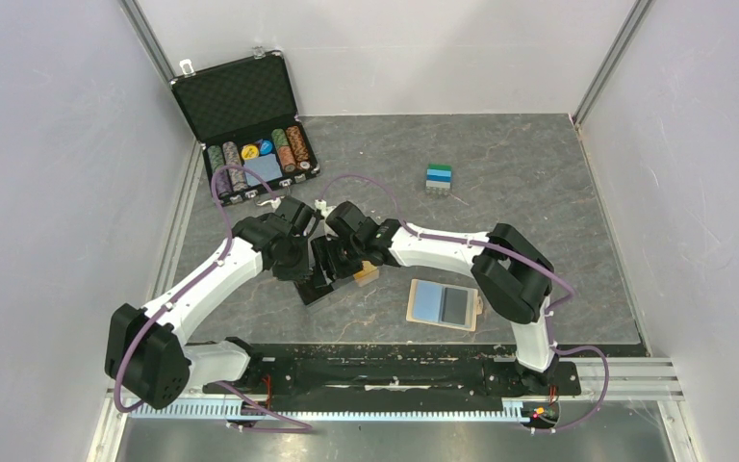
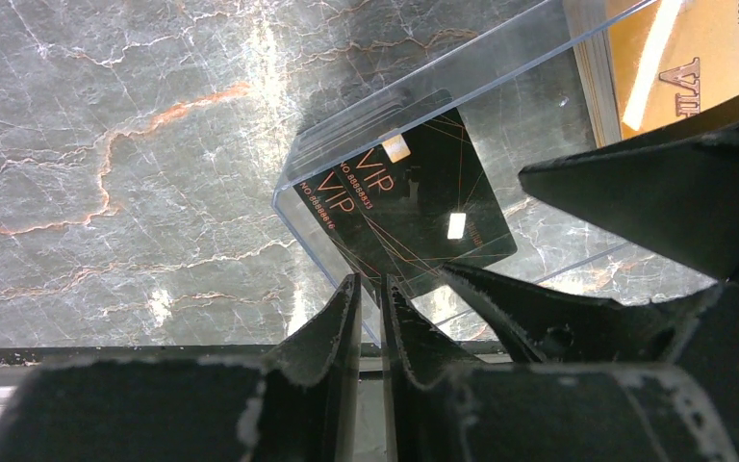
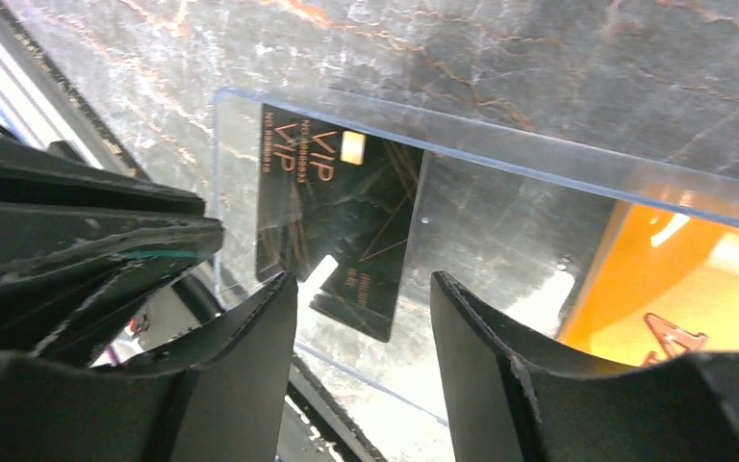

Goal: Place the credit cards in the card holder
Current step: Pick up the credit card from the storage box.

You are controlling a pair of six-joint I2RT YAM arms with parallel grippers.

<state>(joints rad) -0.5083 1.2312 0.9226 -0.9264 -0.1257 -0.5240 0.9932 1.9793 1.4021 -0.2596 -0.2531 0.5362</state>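
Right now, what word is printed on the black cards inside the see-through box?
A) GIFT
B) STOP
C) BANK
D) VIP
D: the black cards lying in the clear box have VIP printed on them in coppery letters, and both wrist views show it.

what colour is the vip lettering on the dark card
Copper-orange, on a black card; clearest in the left wrist view.
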